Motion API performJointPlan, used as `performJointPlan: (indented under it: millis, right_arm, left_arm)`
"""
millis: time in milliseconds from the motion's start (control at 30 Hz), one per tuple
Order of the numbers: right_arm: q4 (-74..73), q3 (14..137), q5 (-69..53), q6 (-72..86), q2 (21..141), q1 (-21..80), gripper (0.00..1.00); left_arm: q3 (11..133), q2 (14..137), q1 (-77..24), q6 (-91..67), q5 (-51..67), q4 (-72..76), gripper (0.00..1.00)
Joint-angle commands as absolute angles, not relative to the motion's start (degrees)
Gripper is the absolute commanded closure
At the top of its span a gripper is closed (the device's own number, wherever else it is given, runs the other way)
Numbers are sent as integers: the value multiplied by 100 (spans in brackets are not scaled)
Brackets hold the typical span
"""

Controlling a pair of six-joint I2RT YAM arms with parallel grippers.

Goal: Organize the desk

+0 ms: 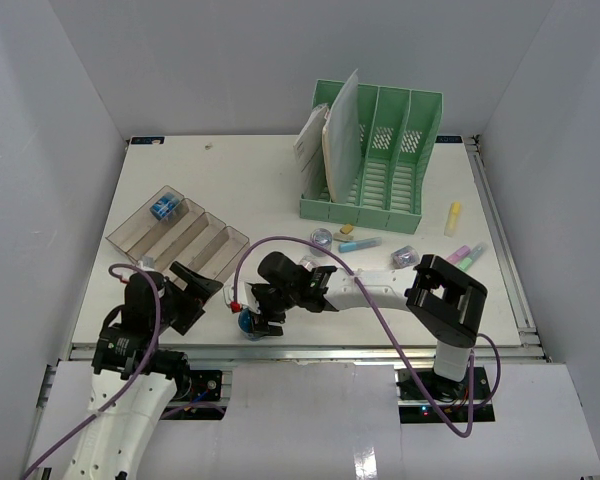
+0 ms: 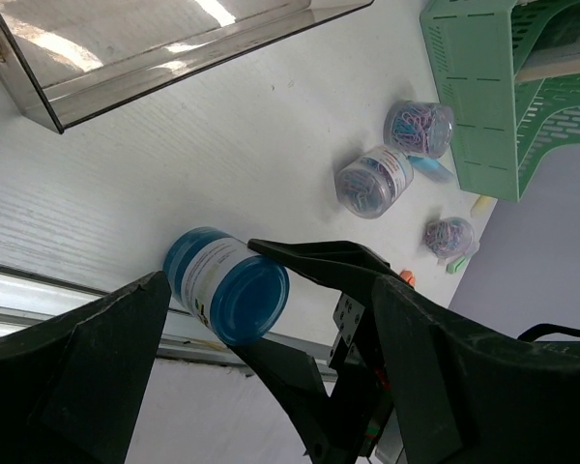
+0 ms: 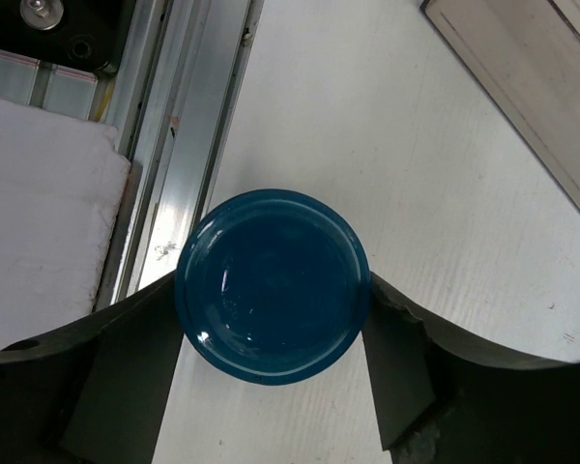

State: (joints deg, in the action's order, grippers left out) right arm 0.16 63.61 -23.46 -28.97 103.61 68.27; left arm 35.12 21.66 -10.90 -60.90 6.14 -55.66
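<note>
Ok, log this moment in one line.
left gripper: open, holding nothing | right gripper: shut on blue jar | place: near edge of desk

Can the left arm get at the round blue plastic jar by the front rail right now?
Probably not cleanly: the right gripper is clamped around the round blue plastic jar, fingers against both sides.

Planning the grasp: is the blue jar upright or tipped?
Upright: the blue jar shows its round top, standing on the desk.
</note>
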Motion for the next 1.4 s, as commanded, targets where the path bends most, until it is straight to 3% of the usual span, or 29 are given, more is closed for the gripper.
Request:
performJointPlan:
  millis: [0, 100, 300, 467, 733, 933, 1367]
  right_arm:
    - [185, 6496, -2588, -2953, 10337, 6847, 45]
    - [185, 6465, -2593, -2984, 10246, 6810, 61]
    - [162, 6272, -3008, -2948, 9497, 6217, 81]
    - [93, 5958, -3752, -2981, 8790, 5571, 91]
    - [32, 5675, -4054, -3053, 8157, 5288, 92]
    - [-107, 5858, -4085, -3052, 8130, 5188, 92]
    - [-344, 6383, -4148, -3014, 8457, 5204, 92]
  left_arm:
    - [3348, 2301, -1107, -6114, 1075, -5211, 6]
    - [3170, 2400, -1107, -5898, 1539, -4921, 8]
    - [2966, 2612, -1107, -5399, 2270, -4225, 8]
    - [2686, 2801, -1101, -5146, 3185, -3239, 8]
    - [2341, 3515, -1107, -5244, 4317, -1561, 8]
    - [2478, 3768, -1107, -5365, 4618, -1130, 2]
    - [2154, 3780, -1116, -5739, 4852, -659, 2]
